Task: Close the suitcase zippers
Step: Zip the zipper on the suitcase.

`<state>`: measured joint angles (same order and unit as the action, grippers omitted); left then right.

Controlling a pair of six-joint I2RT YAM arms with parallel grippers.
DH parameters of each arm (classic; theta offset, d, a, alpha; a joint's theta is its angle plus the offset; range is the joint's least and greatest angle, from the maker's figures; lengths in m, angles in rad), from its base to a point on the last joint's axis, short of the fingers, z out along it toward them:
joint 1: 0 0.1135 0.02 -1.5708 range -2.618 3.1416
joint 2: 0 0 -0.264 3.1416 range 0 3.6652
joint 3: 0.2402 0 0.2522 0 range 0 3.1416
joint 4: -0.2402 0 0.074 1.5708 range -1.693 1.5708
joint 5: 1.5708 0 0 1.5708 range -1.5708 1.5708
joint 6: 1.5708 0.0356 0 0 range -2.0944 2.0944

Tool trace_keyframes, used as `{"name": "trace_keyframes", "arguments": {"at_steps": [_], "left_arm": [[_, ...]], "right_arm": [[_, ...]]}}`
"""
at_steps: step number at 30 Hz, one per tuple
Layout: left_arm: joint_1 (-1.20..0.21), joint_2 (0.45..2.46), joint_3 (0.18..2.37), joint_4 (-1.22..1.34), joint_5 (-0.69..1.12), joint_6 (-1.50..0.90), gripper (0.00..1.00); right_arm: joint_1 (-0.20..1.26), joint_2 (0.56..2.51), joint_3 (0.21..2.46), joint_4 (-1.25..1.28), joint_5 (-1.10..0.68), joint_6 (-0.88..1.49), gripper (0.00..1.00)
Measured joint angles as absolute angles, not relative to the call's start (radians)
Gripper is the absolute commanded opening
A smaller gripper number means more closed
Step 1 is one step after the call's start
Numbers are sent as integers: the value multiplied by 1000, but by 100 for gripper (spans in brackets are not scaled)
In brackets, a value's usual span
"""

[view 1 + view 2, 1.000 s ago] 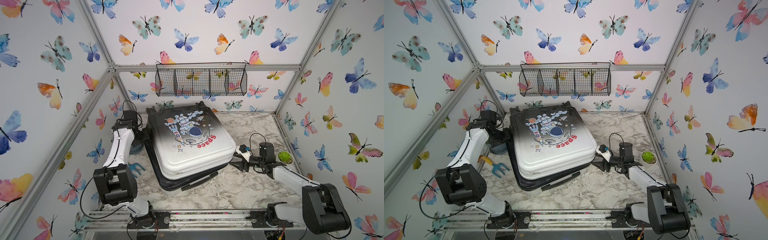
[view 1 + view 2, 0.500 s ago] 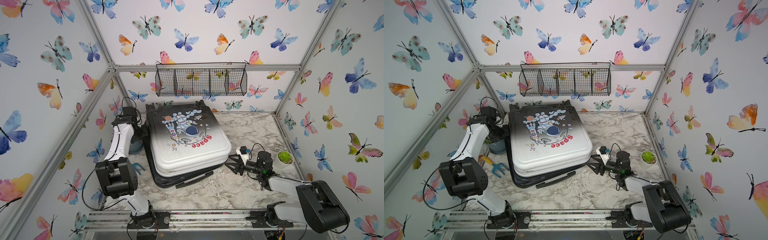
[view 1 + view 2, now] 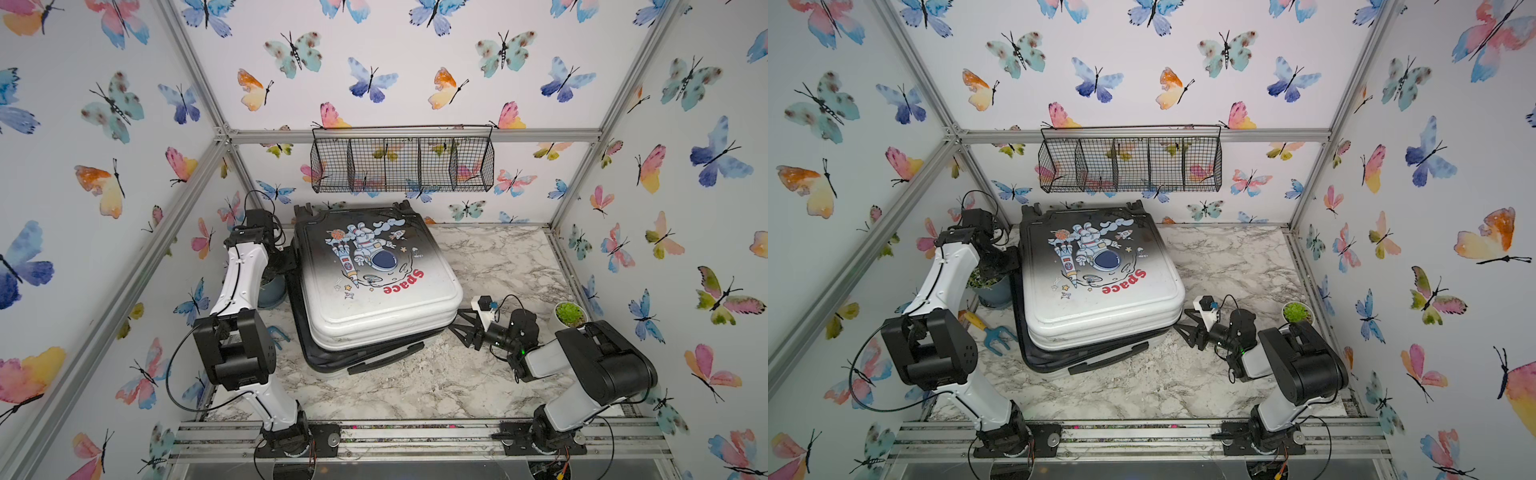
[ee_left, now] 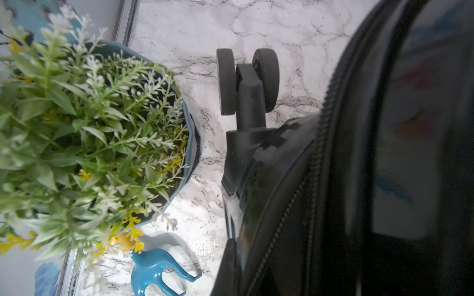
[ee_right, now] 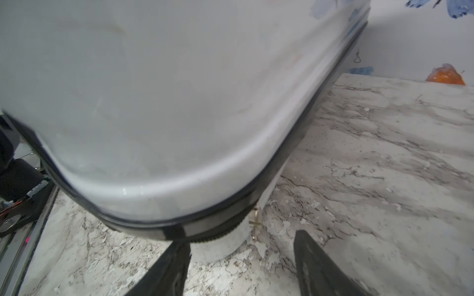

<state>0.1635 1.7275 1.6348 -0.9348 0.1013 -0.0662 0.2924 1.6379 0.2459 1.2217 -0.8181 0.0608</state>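
The suitcase (image 3: pixel 374 286) (image 3: pixel 1096 286) lies flat on the marble table, its white astronaut shell sitting slightly askew on the lower shell. The black zipper band (image 5: pixel 223 214) (image 4: pixel 316 159) runs round the seam. My left gripper (image 3: pixel 286 259) (image 3: pixel 1007 262) is shut, pressed against the case's far-left side by a wheel (image 4: pixel 246 79); what it pinches is hidden. My right gripper (image 3: pixel 461 328) (image 3: pixel 1185 328) (image 5: pixel 241 256) stands open, low on the table at the near-right corner. A small brass zipper pull (image 5: pixel 256 217) hangs just ahead of its fingers (image 5: pixel 169 269).
A blue pot with a leafy plant (image 4: pixel 77 128) (image 3: pixel 992 291) and a blue toy garden fork (image 4: pixel 154 271) (image 3: pixel 994 334) sit left of the case. A small succulent pot (image 3: pixel 569 313) stands beside the right arm. A wire basket (image 3: pixel 403 162) hangs on the back wall.
The suitcase has turned and slid a little toward the back wall along with my left gripper. The right arm has folded back and sunk lower, its gripper staying by the near-right corner.
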Motion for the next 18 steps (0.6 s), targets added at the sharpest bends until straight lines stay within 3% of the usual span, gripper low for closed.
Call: {"name": "trace_keyframes", "arguments": {"at_steps": [11,18], "left_arm": [[170,1790,1672,-900,110,-42,0],[171,1790,1672,-898,110,-33,0]], "right_arm": [[279,1772,387,1157,-1055,-8,58],[275,1842,427,1182,-1144,16,45]]}}
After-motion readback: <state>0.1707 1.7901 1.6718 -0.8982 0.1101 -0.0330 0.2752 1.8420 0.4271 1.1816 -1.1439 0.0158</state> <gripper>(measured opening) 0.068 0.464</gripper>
